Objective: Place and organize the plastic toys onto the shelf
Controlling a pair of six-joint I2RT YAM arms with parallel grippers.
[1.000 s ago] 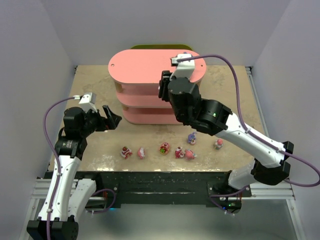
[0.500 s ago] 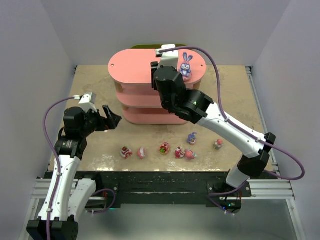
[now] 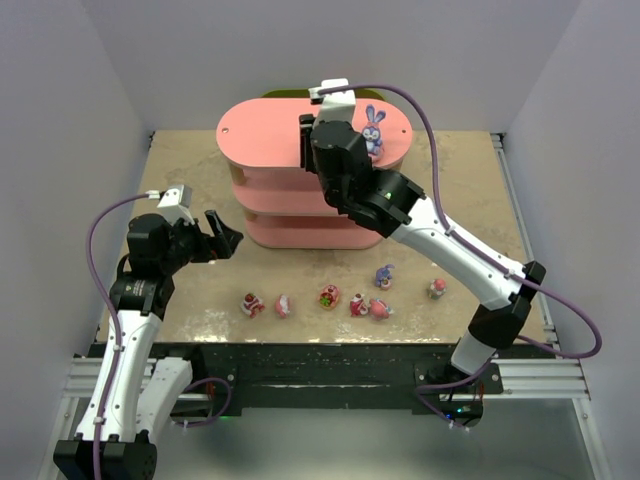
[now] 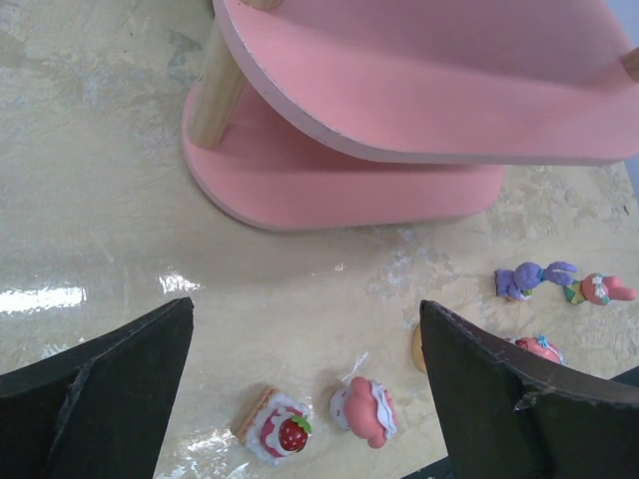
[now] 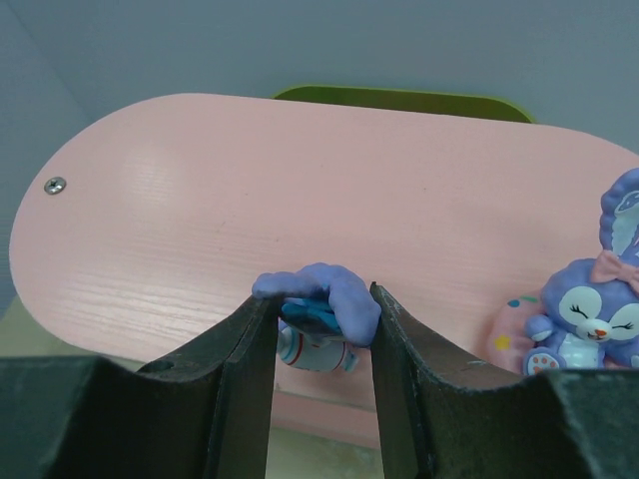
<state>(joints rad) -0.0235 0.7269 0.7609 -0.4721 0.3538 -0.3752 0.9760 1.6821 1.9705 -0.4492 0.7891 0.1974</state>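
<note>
over the pink oval three-tier shelf's [image 5: 180,200] top board, right claw [image 5: 321,314] grips a purple-blue plastic bunny [image 5: 334,291], left of the seated bunny [image 5: 589,314].

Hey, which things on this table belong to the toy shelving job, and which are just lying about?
Job: pink shelf; bunny standing on its top tier; purple toy pinched in the right gripper; loose figurines on the table.
Lying about: green object behind the shelf; purple cables.
</note>
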